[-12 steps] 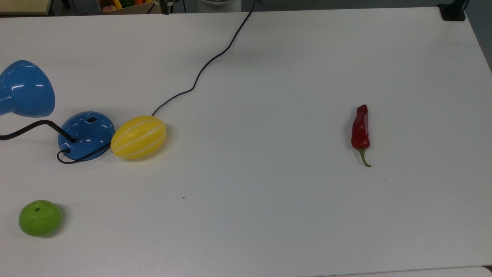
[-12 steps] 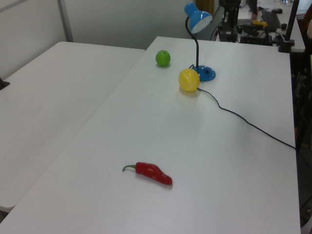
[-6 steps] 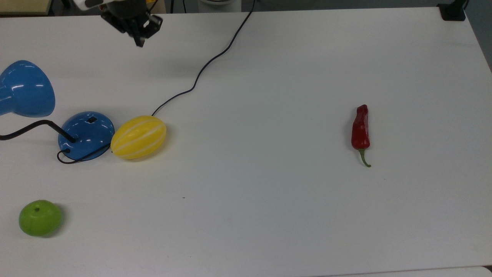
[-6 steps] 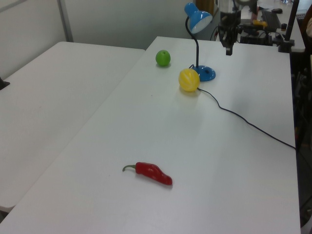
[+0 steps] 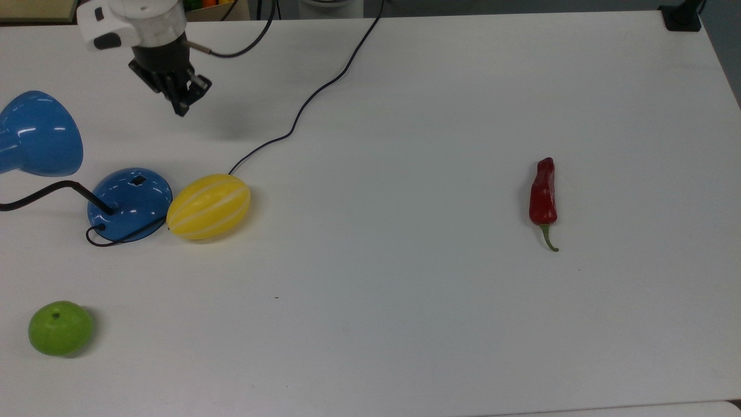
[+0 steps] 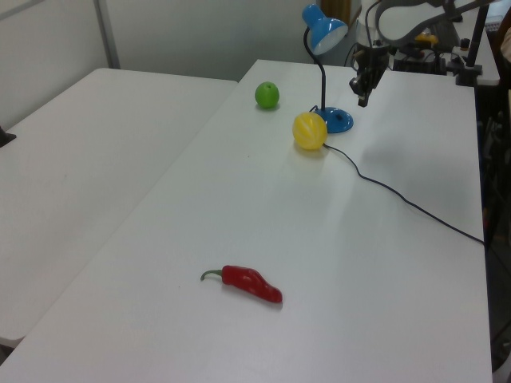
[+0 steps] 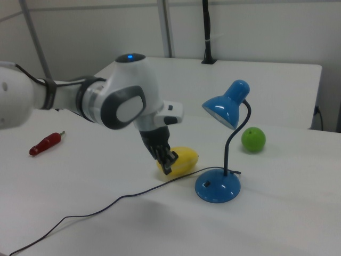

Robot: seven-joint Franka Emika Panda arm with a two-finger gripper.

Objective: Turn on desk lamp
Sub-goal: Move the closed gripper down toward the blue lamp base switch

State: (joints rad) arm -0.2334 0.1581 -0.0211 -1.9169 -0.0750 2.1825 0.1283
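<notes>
The desk lamp stands at the top view's left, with a glossy blue cone shade, a black gooseneck and a round blue dome base. A small dark switch sits on the dome. In the right view the base lies to the right of my gripper, a short gap apart. My gripper hangs above the table with its fingers shut on nothing, up and to the right of the switch in the top view. In the left view the gripper is just right of the base.
A yellow striped melon touches the base's right side in the top view. The black cord runs from it to the far edge. A green apple lies near the front left and a red chili pepper far right.
My arm has come in from the top view's upper edge, travelling down and left toward the lamp base. The fingers stay shut. Nothing on the table has moved.
</notes>
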